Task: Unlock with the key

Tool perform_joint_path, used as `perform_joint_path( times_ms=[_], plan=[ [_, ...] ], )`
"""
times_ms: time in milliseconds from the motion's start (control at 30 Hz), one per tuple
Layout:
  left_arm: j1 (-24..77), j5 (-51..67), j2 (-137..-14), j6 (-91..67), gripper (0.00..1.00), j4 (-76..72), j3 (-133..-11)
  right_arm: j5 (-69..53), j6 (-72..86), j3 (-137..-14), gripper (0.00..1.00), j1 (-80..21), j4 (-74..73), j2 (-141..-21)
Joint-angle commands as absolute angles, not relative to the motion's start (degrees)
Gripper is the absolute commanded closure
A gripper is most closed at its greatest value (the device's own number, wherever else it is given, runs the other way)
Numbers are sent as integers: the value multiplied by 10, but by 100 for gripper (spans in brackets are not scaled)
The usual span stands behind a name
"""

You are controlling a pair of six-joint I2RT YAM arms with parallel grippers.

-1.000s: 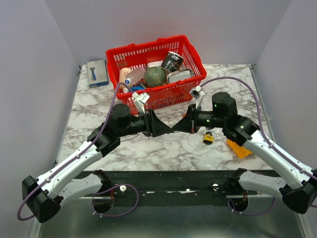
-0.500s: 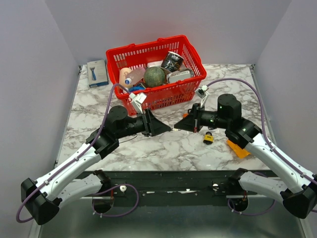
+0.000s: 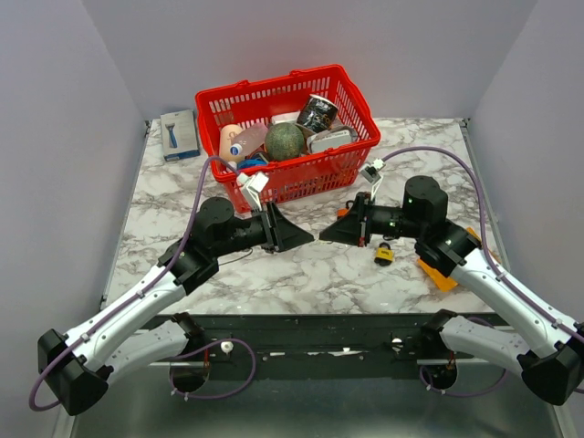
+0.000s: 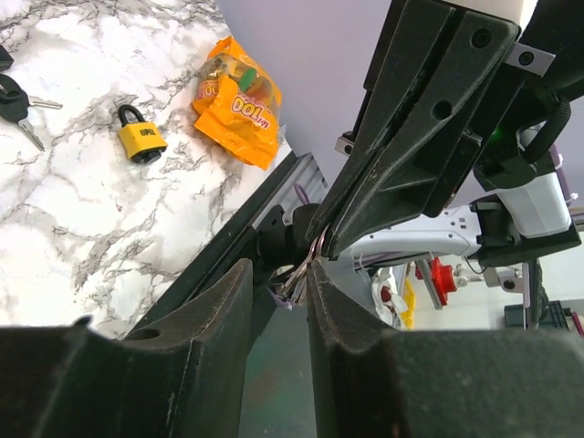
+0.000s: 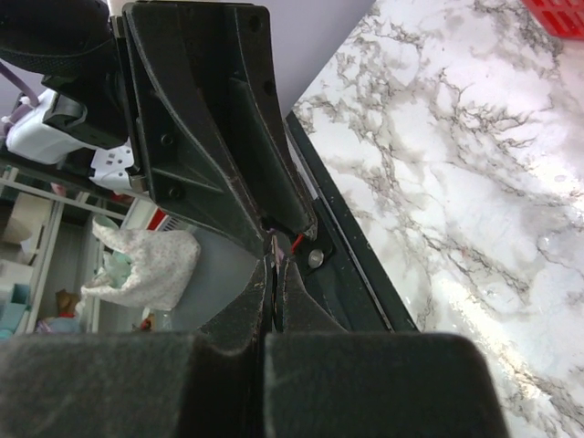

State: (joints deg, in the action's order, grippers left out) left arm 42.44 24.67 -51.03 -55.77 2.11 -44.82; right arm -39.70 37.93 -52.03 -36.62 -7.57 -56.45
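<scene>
The left gripper (image 4: 278, 272) has its black fingers slightly apart; the right gripper (image 5: 272, 266), pressed together, faces it tip to tip above the white marble table (image 3: 301, 274). A yellow padlock (image 4: 141, 135) lies there between black-headed keys (image 4: 16, 102) and an orange snack bag (image 4: 235, 105) printed "100"

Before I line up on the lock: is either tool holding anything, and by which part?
Nothing held, as far as shows: the right tool is shut empty, the left tool part open and empty; keys and padlock lie on the table.
</scene>
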Motion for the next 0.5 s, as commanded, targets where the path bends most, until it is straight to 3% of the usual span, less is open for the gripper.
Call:
perform_joint_path(
  times_ms=[0,467],
  plan=[
    [424,236,-493,-560,66,3,-433,-429,389,-515,99,-364,-41,-555],
    [424,288,-503,-568,75,-45,-428,-429,392,-513,99,-364,-38,-556]
  ],
)
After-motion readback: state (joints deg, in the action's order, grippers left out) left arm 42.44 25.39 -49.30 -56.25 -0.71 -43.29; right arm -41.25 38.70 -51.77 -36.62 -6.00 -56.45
